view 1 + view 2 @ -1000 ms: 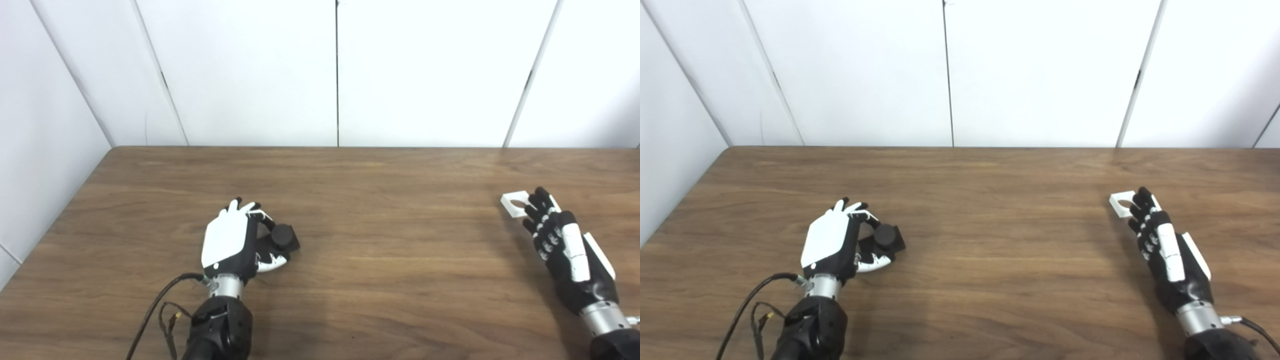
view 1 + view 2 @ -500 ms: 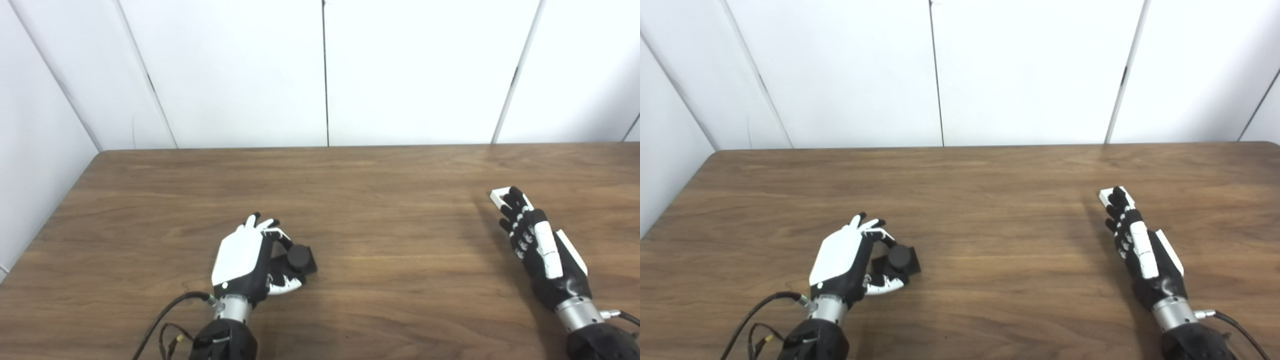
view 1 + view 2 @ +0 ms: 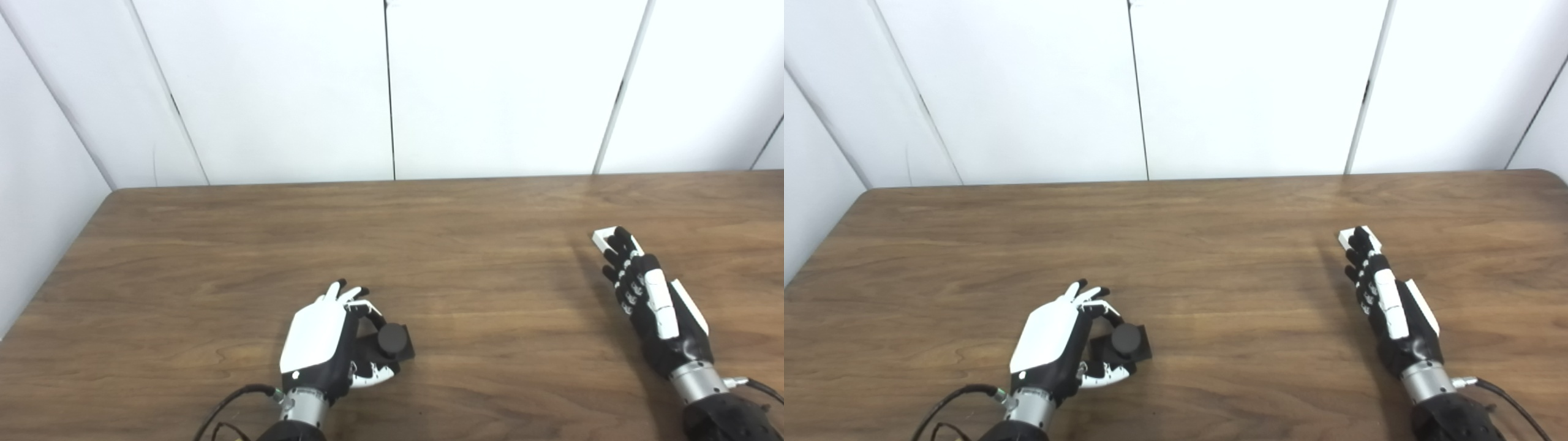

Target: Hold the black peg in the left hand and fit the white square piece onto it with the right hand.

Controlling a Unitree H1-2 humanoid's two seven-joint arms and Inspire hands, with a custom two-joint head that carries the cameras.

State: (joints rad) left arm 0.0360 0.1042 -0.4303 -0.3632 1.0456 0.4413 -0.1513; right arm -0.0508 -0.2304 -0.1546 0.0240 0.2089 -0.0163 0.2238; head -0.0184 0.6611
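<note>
We see a brown wooden tabletop (image 3: 465,245) with white wall panels (image 3: 502,86) behind it. Both arms enter from the near edge.

Left robot hand (image 3: 334,349): low over the near-left part of the tabletop, white back plate facing up and left. Its fingers (image 3: 358,304) curl over the far side of the black peg (image 3: 392,339) and the thumb sits at the near side, so we record it as closed around the peg's square base. The round post of the peg stands upward and shows its flat top to the cameras. We cannot tell whether the base is resting on the wood or raised just off it. A black cable (image 3: 229,407) runs from the wrist toward the near edge.

Right robot hand (image 3: 1381,300): well apart from the left, over the right side of the tabletop, fingers stretched forward and lying close together. The white square piece (image 3: 1346,237) sits at its fingertips; its left and far edges show past the dark fingers, part of the rest is hidden under them. We note contact between fingers and piece, but whether the hand grips it or merely rests on it, we cannot tell. The piece appears to lie flat on the wood.

Peg and piece are far apart, on opposite sides.
</note>
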